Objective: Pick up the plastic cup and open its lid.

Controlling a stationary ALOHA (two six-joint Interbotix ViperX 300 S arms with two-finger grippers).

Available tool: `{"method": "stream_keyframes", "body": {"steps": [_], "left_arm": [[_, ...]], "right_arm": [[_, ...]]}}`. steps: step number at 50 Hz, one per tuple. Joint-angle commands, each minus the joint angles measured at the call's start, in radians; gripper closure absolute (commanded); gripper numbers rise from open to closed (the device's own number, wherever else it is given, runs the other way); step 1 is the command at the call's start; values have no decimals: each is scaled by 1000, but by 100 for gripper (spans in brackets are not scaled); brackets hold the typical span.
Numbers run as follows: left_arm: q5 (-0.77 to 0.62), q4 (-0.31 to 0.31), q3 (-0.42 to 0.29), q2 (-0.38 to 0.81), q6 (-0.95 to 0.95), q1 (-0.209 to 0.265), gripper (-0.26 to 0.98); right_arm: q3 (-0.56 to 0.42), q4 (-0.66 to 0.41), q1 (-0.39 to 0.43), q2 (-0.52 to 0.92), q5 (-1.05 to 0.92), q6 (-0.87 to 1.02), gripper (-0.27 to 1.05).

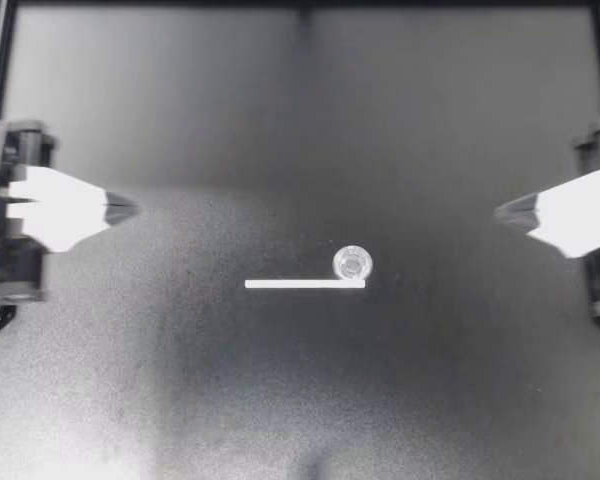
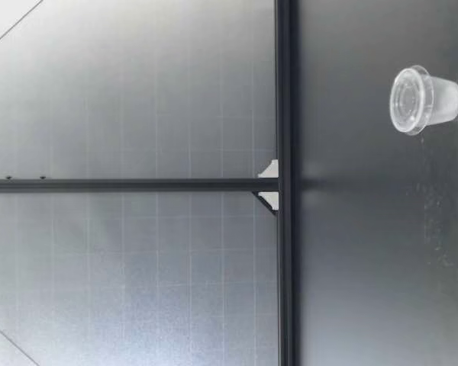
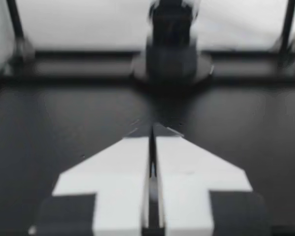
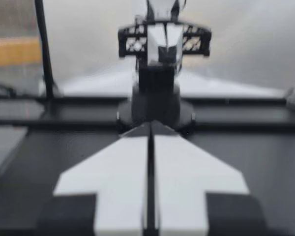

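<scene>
Left gripper sits at its own edge of the black table with fingers pressed together and nothing held; right gripper mirrors it at the opposite edge, likewise closed and empty. Clear plastic cup stands upright near the table's middle, well apart from both grippers, lid on. Its base is just beside the right end of a white strip.

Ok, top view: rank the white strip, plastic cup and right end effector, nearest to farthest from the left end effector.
From the left end effector:
1. White strip, mid-table, its near end reaching toward that side.
2. Plastic cup, by the strip's far end.
3. Right end effector, across the table.
</scene>
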Motion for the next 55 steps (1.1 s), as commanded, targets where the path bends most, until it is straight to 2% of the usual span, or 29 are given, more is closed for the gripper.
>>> {"method": "stream_keyframes", "body": {"steps": [1,14,22,30,36,41,55], "left_arm": [[-12,-2,-23,84,3,12,92],[-12,-3,-130,354,6,15,91],[-23,0,-190,485,15,15,83],[-64,3,-235,617,11,15,62],[-66,3,-296,713,2,11,31],[-66,3,-345,782,2,-2,12],[-91,3,-431,934,3,-12,12]], "right_arm": [[-37,0,-2,83,-9,2,95],[-83,5,-21,290,-2,11,95],[-106,5,-23,393,0,11,95],[-129,5,-23,483,12,11,95],[-150,5,-23,546,31,11,95],[-172,5,-25,601,54,11,95],[-232,5,-54,724,129,5,95]]}}
